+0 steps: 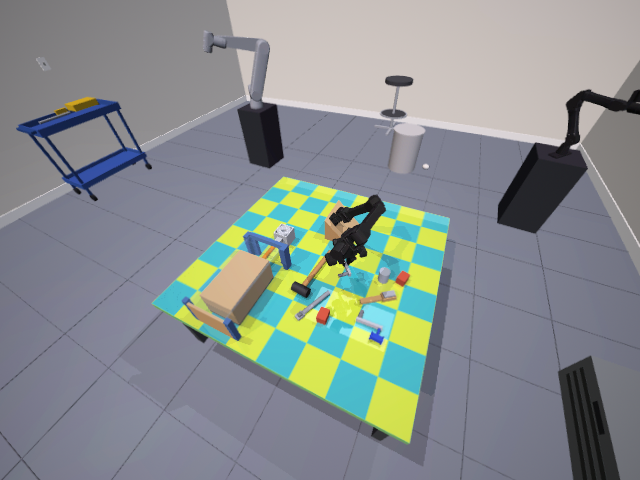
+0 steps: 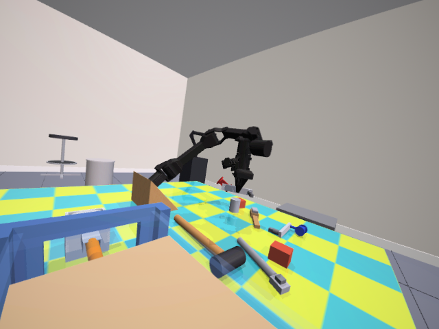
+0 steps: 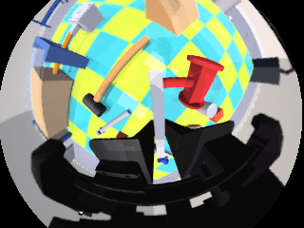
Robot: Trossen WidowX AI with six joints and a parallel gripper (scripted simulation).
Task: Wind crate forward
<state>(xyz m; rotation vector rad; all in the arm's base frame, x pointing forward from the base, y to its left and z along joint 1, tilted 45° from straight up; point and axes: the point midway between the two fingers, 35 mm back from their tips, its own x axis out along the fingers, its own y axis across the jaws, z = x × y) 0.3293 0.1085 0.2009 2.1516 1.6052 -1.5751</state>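
Note:
My gripper (image 1: pixel 345 263) (image 2: pixel 239 190) (image 3: pixel 158 122) is shut on the grey arm of a red-knobbed crank handle (image 2: pixel 222 181) (image 3: pixel 201 82), held above the bench. The knob points to the right in the wrist view; the crank's square key is not clear. The tan crate (image 1: pixel 237 284) (image 2: pixel 141 290) (image 3: pixel 54 95) sits flat behind the blue frame (image 1: pixel 267 240) (image 2: pixel 88 215) (image 3: pixel 59 53); I cannot tell the exact gap. An orange strap (image 1: pixel 268 252) (image 2: pixel 94 249) runs from it to the pale winch (image 1: pixel 284 234) (image 3: pixel 86 18), whose top hole carries no handle.
A black-headed mallet (image 1: pixel 300 288) (image 2: pixel 227 261) (image 3: pixel 95 104) and grey wrench (image 1: pixel 312 305) (image 2: pixel 256 258) lie between crate and gripper. A blue-knobbed crank (image 1: pixel 376 337) (image 2: pixel 300 229), brush-like tool (image 1: pixel 377 298), grey cylinder (image 1: pixel 384 274) and red blocks lie nearby. A wooden wedge (image 1: pixel 336 228) (image 2: pixel 141 190) stands behind.

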